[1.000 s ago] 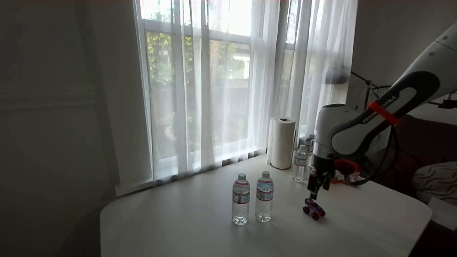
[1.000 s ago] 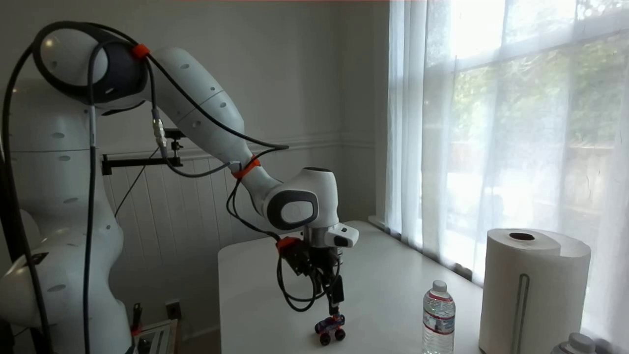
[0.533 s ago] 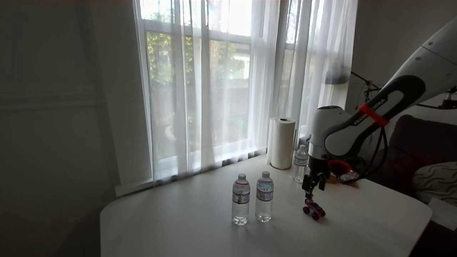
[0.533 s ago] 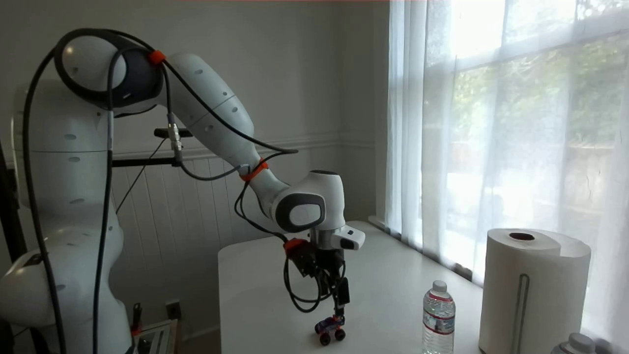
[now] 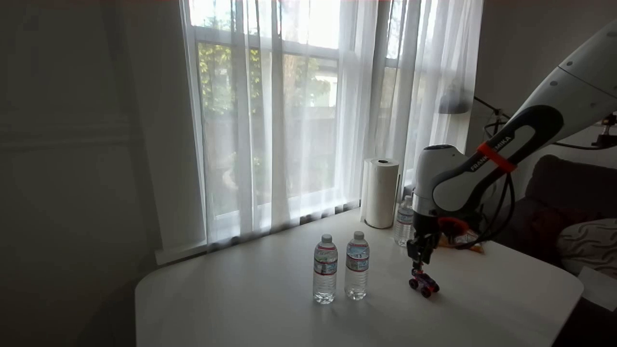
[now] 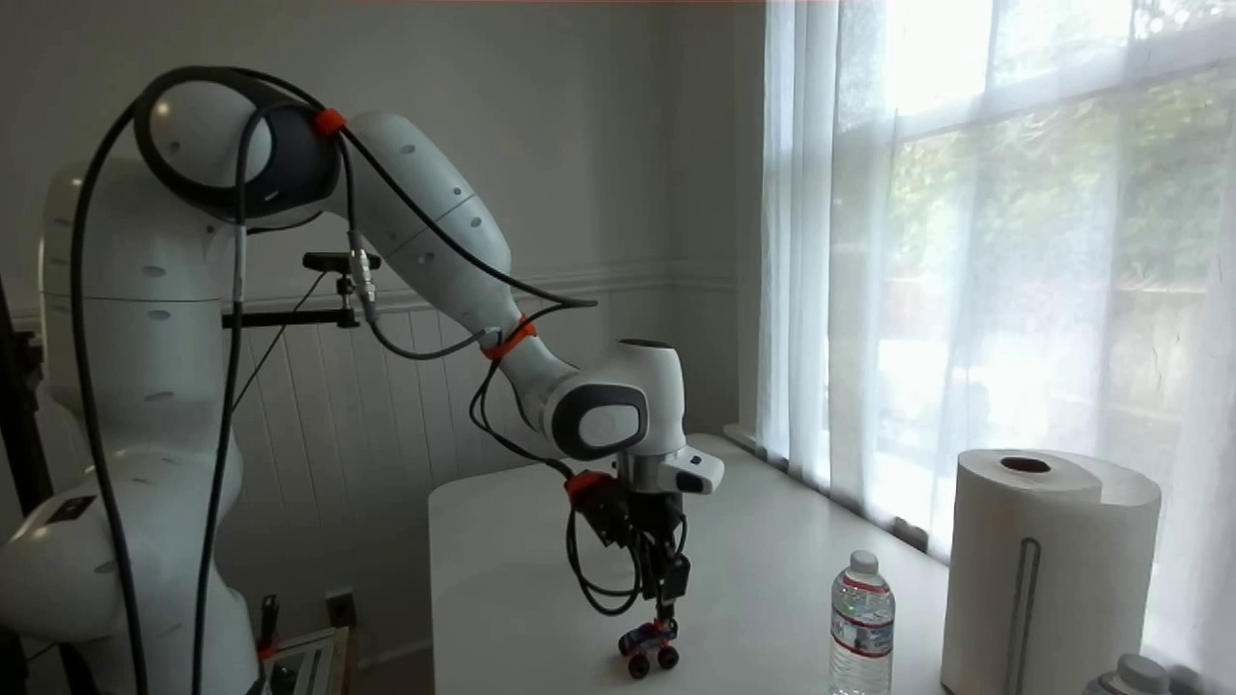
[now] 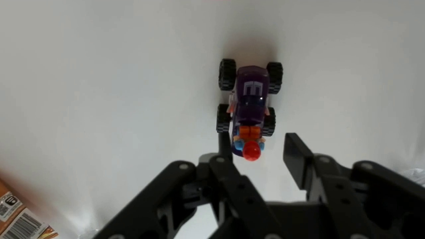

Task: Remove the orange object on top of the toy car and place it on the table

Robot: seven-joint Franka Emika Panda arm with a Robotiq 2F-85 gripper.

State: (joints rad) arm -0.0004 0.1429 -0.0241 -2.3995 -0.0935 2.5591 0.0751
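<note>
Arm (image 6: pixel 439 193) lower vs. 1s ago; jaws apart, orange obj. (image 7: pixel 250 145) still on car (image 7: pixel 251 106).

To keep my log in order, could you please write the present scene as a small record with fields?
surface: round-cornered white table
vehicle: glossy black-wheeled purple toy car, standing on the table
target: tiny red-headed orange figure, on the car, not yet removed
tool: black two-fingered gripper, open, figure between its fingers in the wrist view; contact unclear
nearby: clear water bottle beside a second bottle; white paper roll
</note>
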